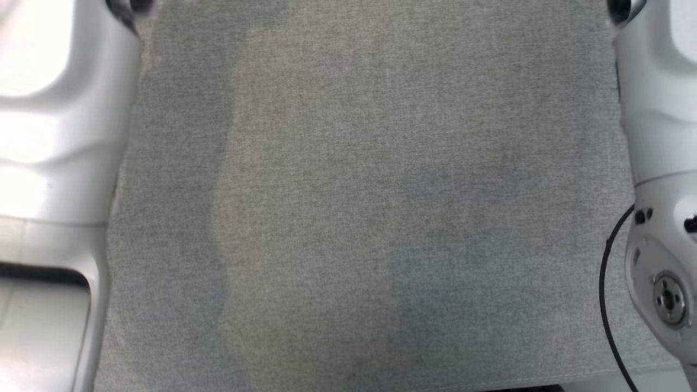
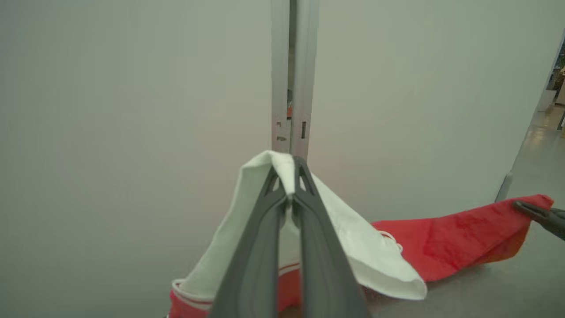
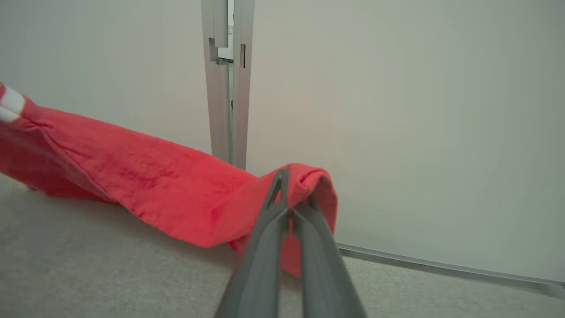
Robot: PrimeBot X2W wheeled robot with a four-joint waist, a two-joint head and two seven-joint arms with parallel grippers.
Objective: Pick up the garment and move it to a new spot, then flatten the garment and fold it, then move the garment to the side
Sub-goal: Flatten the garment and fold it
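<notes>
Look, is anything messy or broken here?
Nothing is broken or spilled. The red and white garment sags, bunched up, between the left gripper and the right gripper, which each pinch one end.

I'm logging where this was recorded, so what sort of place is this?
Probably a partitioned test booth in a larger hall: plain pale wall panels joined by a metal post, a grey fabric-covered work surface, and polished floor beyond.
</notes>
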